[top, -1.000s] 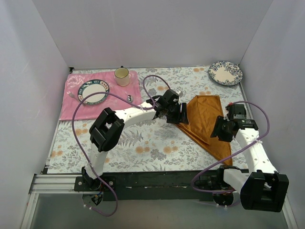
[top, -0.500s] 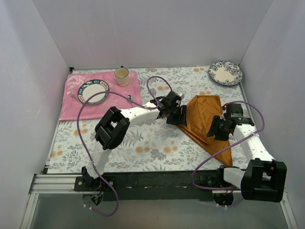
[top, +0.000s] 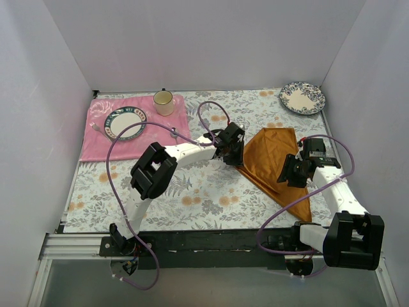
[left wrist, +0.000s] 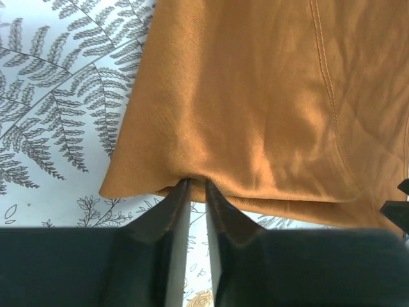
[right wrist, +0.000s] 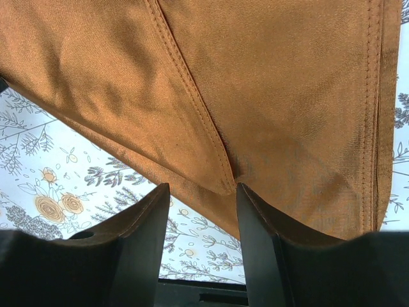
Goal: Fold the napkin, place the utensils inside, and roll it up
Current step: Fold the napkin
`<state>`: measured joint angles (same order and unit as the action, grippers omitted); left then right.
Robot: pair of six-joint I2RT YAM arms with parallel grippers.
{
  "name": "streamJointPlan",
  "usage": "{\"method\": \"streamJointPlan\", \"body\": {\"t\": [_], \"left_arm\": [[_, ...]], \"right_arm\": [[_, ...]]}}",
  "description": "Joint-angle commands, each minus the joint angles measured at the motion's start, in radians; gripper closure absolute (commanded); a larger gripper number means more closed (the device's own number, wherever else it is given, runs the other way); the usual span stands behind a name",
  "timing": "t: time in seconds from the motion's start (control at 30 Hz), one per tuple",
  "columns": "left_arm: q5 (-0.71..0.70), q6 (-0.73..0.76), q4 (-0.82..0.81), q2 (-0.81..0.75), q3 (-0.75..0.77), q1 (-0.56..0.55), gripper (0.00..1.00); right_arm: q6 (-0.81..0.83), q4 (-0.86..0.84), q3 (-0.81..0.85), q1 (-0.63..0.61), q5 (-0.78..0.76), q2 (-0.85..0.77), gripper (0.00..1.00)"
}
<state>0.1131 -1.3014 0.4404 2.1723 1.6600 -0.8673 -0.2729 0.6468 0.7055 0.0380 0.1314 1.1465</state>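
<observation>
The rust-orange napkin [top: 276, 160] lies folded on the floral tablecloth, right of centre. My left gripper [top: 234, 153] is at its left edge. In the left wrist view the jaws [left wrist: 196, 187] are nearly together, pinching a fold of the napkin's edge [left wrist: 255, 115]. My right gripper [top: 293, 173] hovers open over the napkin's right part. In the right wrist view a hemmed corner of the upper layer [right wrist: 225, 182] sits between the open fingers [right wrist: 144, 224], not gripped. A small pale object [top: 174, 131] lies on the placemat's right edge; I cannot tell whether it is the white soup spoon.
A pink placemat [top: 102, 147] at the back left carries a patterned plate [top: 125, 122], a cream cup [top: 163, 102] and a slim metal spoon [top: 97, 127]. A blue-patterned plate [top: 302, 98] stands at the back right. White walls enclose the table.
My left arm has come down, closing its gripper at the napkin's left edge. My right gripper has shifted slightly left and down over the napkin.
</observation>
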Motion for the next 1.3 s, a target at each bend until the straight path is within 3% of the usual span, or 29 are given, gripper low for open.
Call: {"method": "streamJointPlan", "body": {"t": [0.0, 0.13, 0.2, 0.3, 0.43, 0.73, 0.97, 1.17, 1.27], "left_arm": [[-0.065, -0.002, -0.019, -0.037, 0.0, 0.013, 0.89], [-0.052, -0.004, -0.016, -0.026, 0.007, 0.025, 0.95], [-0.044, -0.002, -0.017, -0.032, 0.003, 0.027, 0.82], [-0.009, -0.006, -0.028, -0.061, -0.014, 0.025, 0.5], [0.04, 0.001, -0.04, -0.092, -0.045, 0.025, 0.35], [-0.006, 0.034, -0.003, -0.034, 0.007, 0.01, 0.41], [-0.134, 0.019, 0.063, 0.015, 0.078, 0.01, 0.62], [-0.15, 0.021, 0.092, 0.05, 0.126, 0.01, 0.74], [-0.139, 0.014, 0.11, 0.047, 0.123, 0.008, 0.62]], "right_arm": [[0.011, -0.022, 0.019, 0.002, -0.007, -0.004, 0.46], [0.003, -0.029, 0.014, 0.002, 0.019, 0.012, 0.46], [0.001, -0.024, 0.014, 0.002, 0.013, 0.013, 0.46], [-0.008, -0.022, 0.005, 0.002, 0.007, 0.025, 0.44], [-0.014, -0.042, -0.017, 0.002, 0.049, 0.058, 0.42], [0.001, -0.059, 0.017, 0.002, 0.091, 0.047, 0.42], [0.017, -0.061, 0.008, 0.002, 0.089, 0.044, 0.42], [0.029, -0.062, 0.008, 0.002, 0.096, 0.05, 0.41], [0.034, -0.065, 0.009, 0.0, 0.096, 0.05, 0.41]]}}
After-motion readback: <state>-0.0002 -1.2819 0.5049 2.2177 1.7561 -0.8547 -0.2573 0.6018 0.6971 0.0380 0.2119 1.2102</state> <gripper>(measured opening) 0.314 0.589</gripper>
